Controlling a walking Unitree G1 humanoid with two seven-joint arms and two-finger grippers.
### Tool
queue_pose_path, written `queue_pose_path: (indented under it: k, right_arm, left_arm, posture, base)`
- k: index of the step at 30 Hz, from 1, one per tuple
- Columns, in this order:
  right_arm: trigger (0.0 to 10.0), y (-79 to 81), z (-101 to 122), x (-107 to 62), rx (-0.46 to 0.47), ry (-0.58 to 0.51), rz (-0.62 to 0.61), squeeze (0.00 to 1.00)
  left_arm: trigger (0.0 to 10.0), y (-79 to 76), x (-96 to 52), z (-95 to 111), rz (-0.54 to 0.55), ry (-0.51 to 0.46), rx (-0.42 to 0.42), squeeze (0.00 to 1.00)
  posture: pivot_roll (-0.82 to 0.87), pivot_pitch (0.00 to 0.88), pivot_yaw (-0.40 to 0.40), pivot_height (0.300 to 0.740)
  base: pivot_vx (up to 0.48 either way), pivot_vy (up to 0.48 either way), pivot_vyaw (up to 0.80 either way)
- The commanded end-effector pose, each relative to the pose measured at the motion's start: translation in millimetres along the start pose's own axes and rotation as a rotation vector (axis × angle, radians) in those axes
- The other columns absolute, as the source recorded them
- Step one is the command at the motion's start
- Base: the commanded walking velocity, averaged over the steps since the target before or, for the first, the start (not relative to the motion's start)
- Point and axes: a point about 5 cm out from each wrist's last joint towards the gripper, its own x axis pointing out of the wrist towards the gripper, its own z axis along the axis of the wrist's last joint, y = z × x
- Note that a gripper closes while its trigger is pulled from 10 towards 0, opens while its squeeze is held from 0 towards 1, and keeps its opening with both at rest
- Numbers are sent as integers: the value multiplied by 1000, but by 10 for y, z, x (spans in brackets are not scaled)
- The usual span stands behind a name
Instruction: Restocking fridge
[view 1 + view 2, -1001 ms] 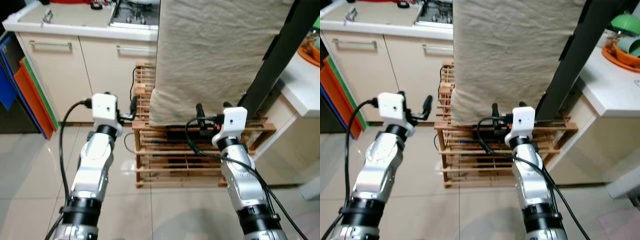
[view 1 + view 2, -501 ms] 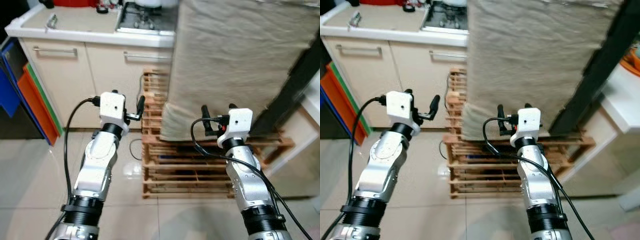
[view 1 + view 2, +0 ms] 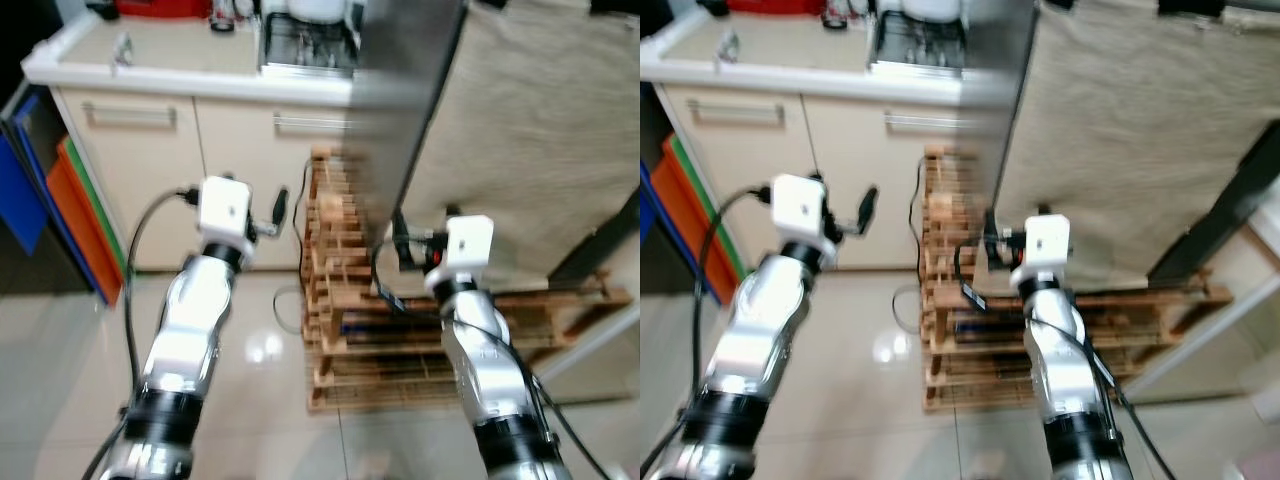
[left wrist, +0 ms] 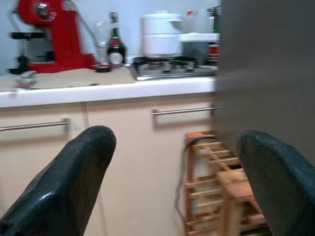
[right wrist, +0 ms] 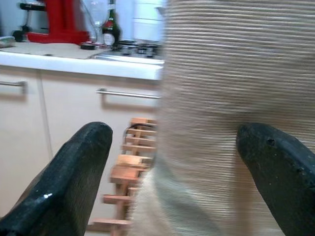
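Left wrist view: no readable writing on the red machine (image 4: pixel 47 34) or bottle (image 4: pixel 116 49).

Tiled floor (image 3: pixel 60 340), glossy, light beige. Wooden slatted rack (image 3: pixel 350 300) stands directly on it, right against the cream cabinets (image 3: pixel 170 170). Blue and orange flat panels (image 3: pixel 50 200) also stand on the floor, leaning at the left. White countertop (image 4: pixel 98 91) above the cabinets carries a red machine (image 4: pixel 51 34), dark bottle (image 4: pixel 115 46), gas hob (image 4: pixel 172 66) with white pot (image 4: pixel 160 34). Views blurred.
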Motion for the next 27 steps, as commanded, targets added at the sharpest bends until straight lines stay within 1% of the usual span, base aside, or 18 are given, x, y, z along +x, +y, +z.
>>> queue_pose_path:
  k: [1,3,5,12,17,22,27]
  right_arm:
    - [10000,-24,8,28,-1,9,-3,0]
    - [10000,-15,2,31,1,11,1,0]
    - [10000,-15,-4,30,3,14,1,0]
    - [10000,-28,-49,23,9,45,-2,0]
    - [10000,-22,-55,24,9,47,3,0]
    - [10000,-25,-64,18,9,49,5,0]
    - [10000,-29,-70,-1,14,50,7,0]
  left_arm:
    - [10000,-97,12,-5,-27,9,0,0]
    - [10000,-93,14,-11,-29,14,-9,0]
    - [10000,-96,11,-22,-34,19,-10,0]
    - [10000,-126,-2,-47,-71,27,-12,0]
    - [10000,-156,-7,-42,-101,18,-19,0]
    - [10000,-153,-16,-50,-106,19,-33,0]
    - [10000,-140,-7,-76,-98,35,-23,0]
  posture:
    - [80,0,-61,740]
    - [84,0,-60,740]
    - [85,0,-60,740]
    - [85,0,-62,740]
    - [84,0,-61,740]
    - [82,0,-61,740]
    - [81,0,-62,740]
  base:
    - [0,0,0]
    - [0,0,0]
    - [0,304,0]
    - [0,480,0]
    - [0,480,-769]
    - [0,480,-743]
    - [0,0,-703]
